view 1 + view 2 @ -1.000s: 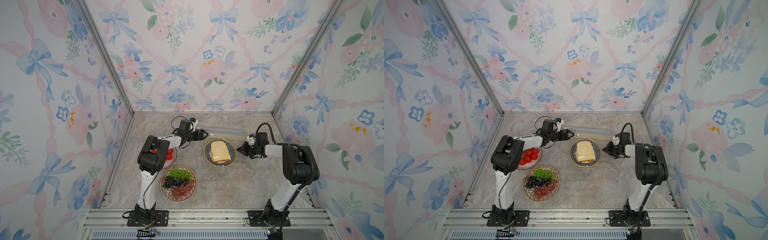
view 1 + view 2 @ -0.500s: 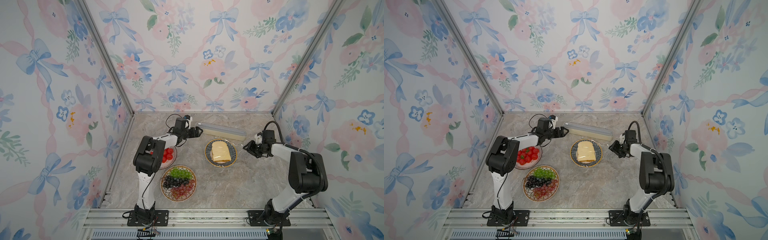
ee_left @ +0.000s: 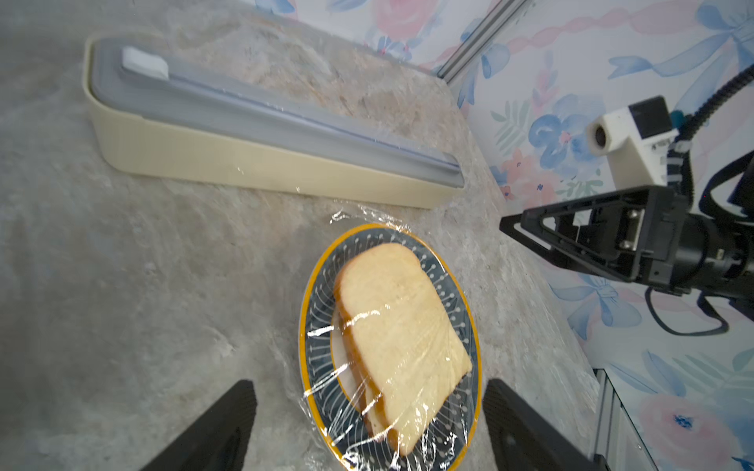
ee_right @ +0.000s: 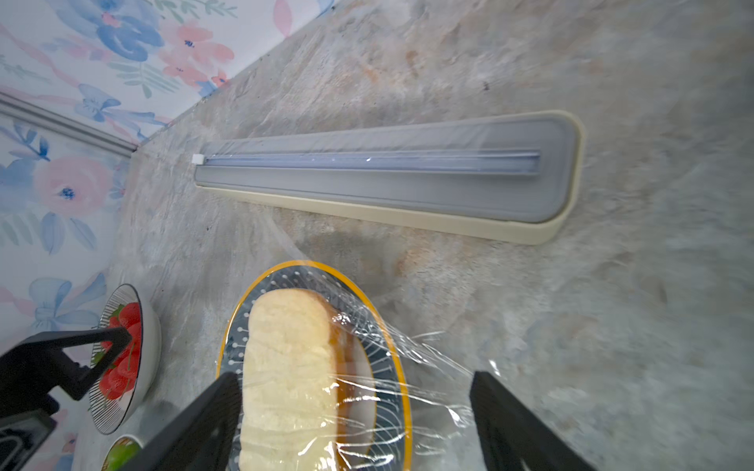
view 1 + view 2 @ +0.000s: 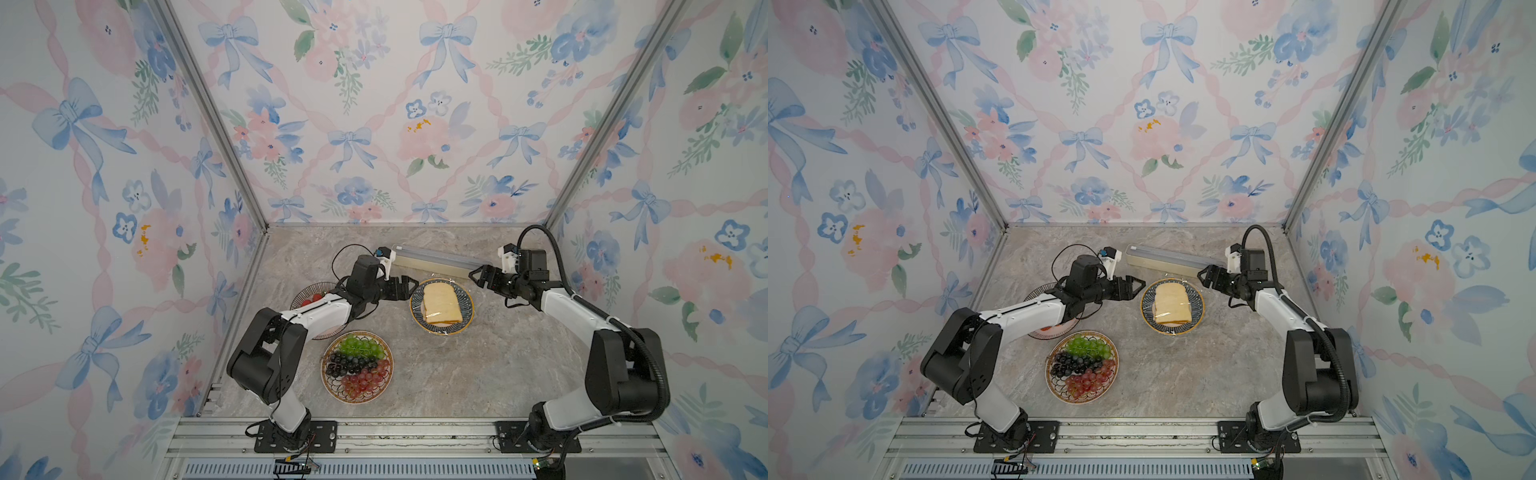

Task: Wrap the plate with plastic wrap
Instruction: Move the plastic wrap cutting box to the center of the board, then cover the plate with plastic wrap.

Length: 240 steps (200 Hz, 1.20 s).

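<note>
The left fingers (image 3: 220, 428) and right fingers (image 4: 510, 420) stand wide apart and empty, flanking the plate (image 5: 441, 331) at centre frame in both top views. There the plastic wrap (image 3: 359, 320) lies loosely over the bread (image 5: 442, 303). Its crinkled edges look untucked, so a brushing finger could drag it off. The cream box (image 5: 436, 259) just above, and the grape plate (image 5: 325, 370) and tomato bowl (image 5: 296, 296) lower left, narrow the approach.

The plate (image 3: 316, 322) is dark blue with fine white rays and dots and a yellow-orange rim. Its bread (image 3: 400, 322) is cream with a golden-brown crust, under clear, white-glinting plastic wrap (image 3: 359, 214). At twelve o'clock from the plate, the box (image 3: 261, 163) is cream and its lid (image 3: 285, 118) translucent grey. At eight o'clock are green, black and red grapes (image 5: 347, 366). The table (image 5: 478, 365) is marbled grey-beige.
</note>
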Available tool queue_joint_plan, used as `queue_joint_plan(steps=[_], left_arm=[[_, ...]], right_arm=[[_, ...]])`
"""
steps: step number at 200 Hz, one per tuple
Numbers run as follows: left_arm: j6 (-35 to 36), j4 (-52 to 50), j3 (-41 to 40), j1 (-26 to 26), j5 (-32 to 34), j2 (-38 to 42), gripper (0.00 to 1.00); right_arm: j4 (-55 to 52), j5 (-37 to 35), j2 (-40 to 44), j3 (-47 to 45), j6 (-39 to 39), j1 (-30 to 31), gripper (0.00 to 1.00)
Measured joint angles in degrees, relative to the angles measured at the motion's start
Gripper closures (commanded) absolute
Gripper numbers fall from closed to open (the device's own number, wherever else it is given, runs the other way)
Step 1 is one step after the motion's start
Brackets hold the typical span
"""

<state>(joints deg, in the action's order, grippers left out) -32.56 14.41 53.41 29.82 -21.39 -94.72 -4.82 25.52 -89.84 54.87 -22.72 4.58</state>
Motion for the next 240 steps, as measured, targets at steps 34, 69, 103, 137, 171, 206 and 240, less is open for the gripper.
queue_joint_plan(steps=[34,69,103,137,171,206,240], left_arm=[[-3.23,-0.7,-1.49,1.68,-0.07,-0.02,0.09],[-5.62,0.15,-2.91,2.32,-0.04,-0.02,0.08],[-7.78,2.27,-5.86,2.45,-0.63,-0.07,0.08],[-10.19,5.42,-8.46,2.47,-2.1,-0.74,0.08],[-11.5,7.26,-8.57,2.78,-2.71,-1.29,0.08],[-11.69,8.24,-8.98,2.82,-1.86,-1.36,0.07],[-11.67,8.28,-9.38,2.82,-1.31,-1.36,0.07]], right_arm=[[4.42,2.38,-8.28,0.66,-3.08,2.25,0.11],[6.01,2.51,-13.09,0.66,-5.46,2.38,0.11],[9.33,4.81,-13.68,-0.83,-8.7,2.6,0.11],[16.61,8.85,-12.28,-6.54,-14.78,4.11,0.11],[24.39,10.78,-8.83,-14.29,-21.7,6.82,0.11],[23.56,10.73,-3.34,-19.74,-22.97,6.86,0.11],[10.45,6.05,3.85,-18.12,-14.49,4.2,0.1]])
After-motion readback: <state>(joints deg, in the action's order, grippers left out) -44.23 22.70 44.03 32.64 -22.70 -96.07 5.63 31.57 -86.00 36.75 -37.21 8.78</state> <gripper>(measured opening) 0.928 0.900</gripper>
